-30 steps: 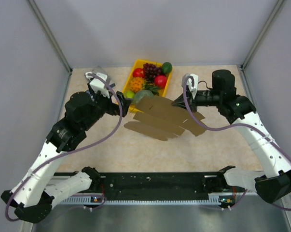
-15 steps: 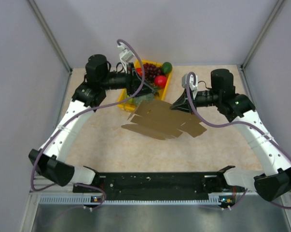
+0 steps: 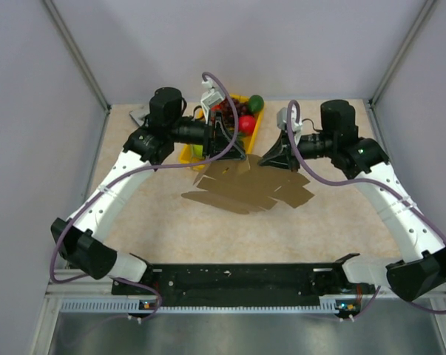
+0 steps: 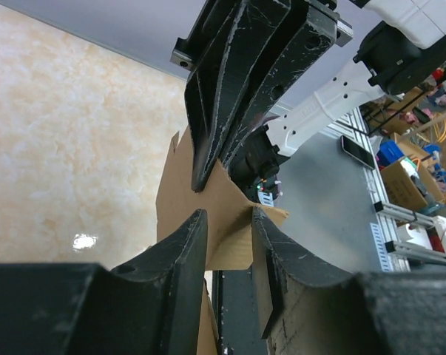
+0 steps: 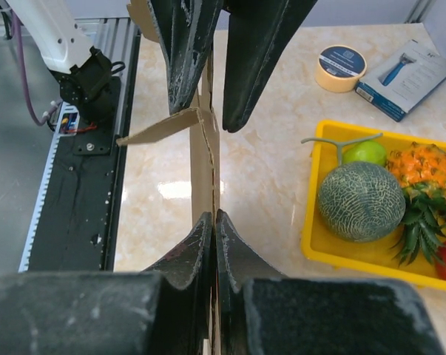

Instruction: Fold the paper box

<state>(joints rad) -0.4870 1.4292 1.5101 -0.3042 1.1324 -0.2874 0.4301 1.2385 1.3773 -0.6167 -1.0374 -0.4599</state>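
Top view: the paper box (image 3: 245, 188) is held up mid-frame above the table (image 3: 149, 222), its upper edge just below the yellow tray (image 3: 186, 154) of fruit. Both arms reach in from the sides and meet over that upper edge. Left end effector (image 3: 236, 154) is at the upper-left part of the box, right end effector (image 3: 267, 159) at the upper-right. I can't read either set of jaws from up here.

Left wrist view: left end effector (image 4: 228, 214) fills the bottom of the frame, jaws partly spread, a brown flap of the paper box (image 4: 182, 188) standing in the gap between them. I can't tell whether the pads bear on the board. Right end effector (image 4: 211, 166) comes down from the top centre, jaws pressed together onto the same sheet. Table (image 4: 67, 148) shows at left.

Right wrist view: right end effector (image 5: 214, 216) at bottom centre is pinching the box edge, with no gap between the fingers. The paper box (image 5: 204, 170) runs up the middle as a thin vertical sheet, one flap creased off toward the left. Left end effector (image 5: 206, 118) hangs from the top, one finger on each side of the sheet, daylight beside the right-hand one. Yellow tray (image 5: 311, 248) with a melon (image 5: 359, 201) and a pineapple (image 5: 426, 166) is at the right; a tape roll (image 5: 342, 66) and a blue-grey box (image 5: 406, 78) are at upper right.
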